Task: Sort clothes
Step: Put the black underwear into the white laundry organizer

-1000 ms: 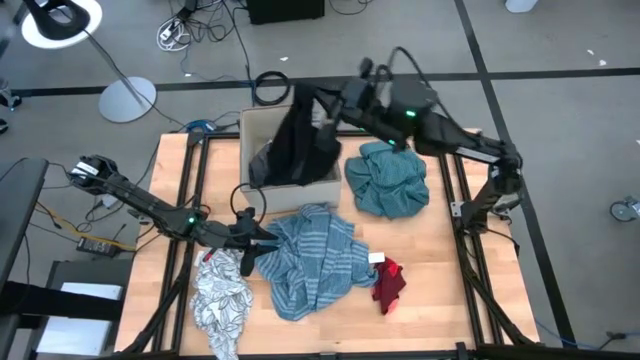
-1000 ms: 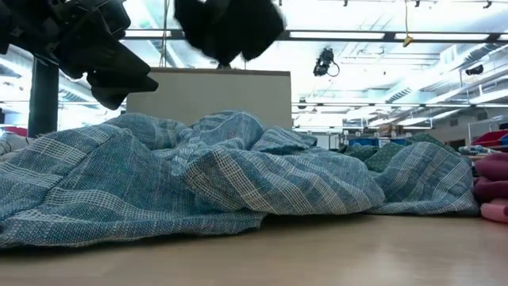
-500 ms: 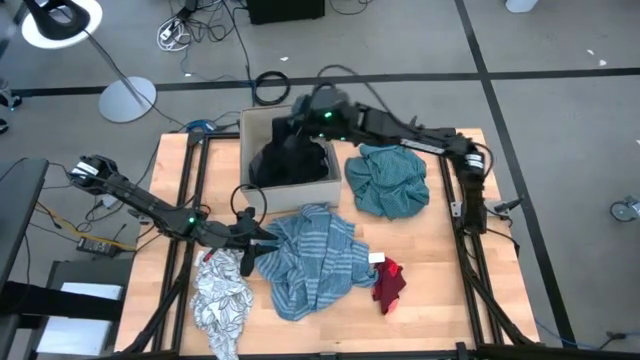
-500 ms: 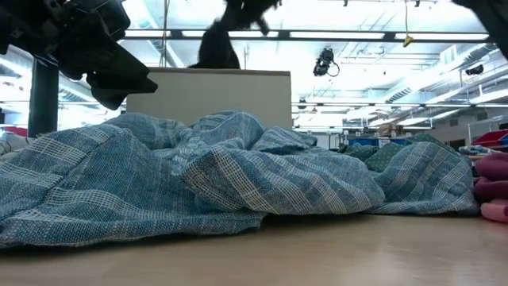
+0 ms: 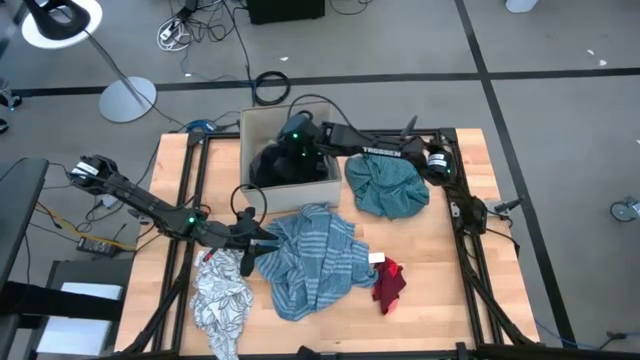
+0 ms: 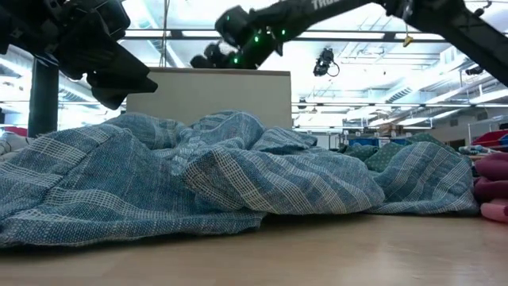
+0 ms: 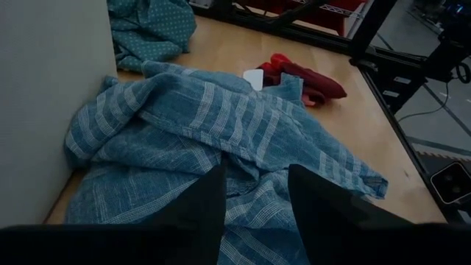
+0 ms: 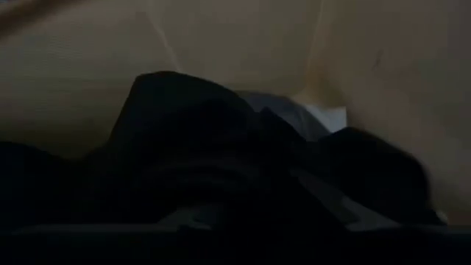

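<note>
A: What lies on the table?

B: Four loose pieces. A striped shirt sprawls in the middle, a teal piece sits bunched behind it to the right, a red piece lies just right of the shirt with a small white tag at its edge, and a patterned piece lies at the front left. A fifth, a black garment, is inside the box at the back.

A: Anything in the way?

B: The box wall stands just beside the shirt's back edge, and in the low view the shirt's folds hide most of what lies behind.

A: And the two arms?

B: The right gripper reaches down into the box over the black garment; its wrist view is dark, so I cannot tell how its jaws stand. The left gripper hovers at the shirt's left edge, jaws parted, nothing between them.
</note>
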Robot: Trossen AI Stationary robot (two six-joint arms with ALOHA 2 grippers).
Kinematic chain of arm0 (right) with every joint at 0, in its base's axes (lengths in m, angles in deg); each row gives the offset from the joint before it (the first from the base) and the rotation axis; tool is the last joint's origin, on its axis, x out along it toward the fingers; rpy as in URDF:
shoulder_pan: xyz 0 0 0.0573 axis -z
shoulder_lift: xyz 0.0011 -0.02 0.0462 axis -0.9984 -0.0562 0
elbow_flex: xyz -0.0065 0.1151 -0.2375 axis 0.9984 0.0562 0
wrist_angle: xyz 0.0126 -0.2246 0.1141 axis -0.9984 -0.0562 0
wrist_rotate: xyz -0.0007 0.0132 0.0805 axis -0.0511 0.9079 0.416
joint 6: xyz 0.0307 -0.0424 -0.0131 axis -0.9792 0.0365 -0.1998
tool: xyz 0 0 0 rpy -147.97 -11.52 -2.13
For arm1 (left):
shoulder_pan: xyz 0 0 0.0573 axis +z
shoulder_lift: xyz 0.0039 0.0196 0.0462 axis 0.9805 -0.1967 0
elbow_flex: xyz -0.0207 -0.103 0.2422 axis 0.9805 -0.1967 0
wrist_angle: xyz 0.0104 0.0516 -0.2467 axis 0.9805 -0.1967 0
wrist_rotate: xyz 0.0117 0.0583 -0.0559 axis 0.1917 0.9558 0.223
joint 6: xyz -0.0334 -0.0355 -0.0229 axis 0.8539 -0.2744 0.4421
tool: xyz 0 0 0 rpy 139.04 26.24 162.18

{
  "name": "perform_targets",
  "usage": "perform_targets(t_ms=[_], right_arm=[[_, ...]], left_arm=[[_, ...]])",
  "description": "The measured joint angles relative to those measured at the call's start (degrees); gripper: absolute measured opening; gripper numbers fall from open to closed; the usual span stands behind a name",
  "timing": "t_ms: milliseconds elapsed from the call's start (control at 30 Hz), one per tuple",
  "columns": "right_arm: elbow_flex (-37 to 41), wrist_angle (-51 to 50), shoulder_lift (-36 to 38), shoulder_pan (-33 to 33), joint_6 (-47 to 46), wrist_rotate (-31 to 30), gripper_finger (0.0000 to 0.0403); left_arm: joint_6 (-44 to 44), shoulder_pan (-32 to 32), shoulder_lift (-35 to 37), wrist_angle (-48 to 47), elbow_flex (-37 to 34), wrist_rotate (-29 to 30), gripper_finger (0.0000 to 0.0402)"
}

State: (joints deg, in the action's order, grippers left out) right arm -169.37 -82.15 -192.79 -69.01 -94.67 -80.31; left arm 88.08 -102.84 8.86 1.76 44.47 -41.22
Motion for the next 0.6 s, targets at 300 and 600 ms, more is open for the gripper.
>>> perform_targets(t_ms=[300,600], right_arm=[[-0.1,-3.6,-2.4,2.5,-1.9,4.4,0.0203],[0.1,-4.8,3.9,3.1,-0.2,4.2,0.0211]], left_arm=[[0.0,0.0,0.0,-0.1,0.0,0.0,0.0152],[0.0,0.0,0.0,-0.6,0.0,0.0,0.0152]])
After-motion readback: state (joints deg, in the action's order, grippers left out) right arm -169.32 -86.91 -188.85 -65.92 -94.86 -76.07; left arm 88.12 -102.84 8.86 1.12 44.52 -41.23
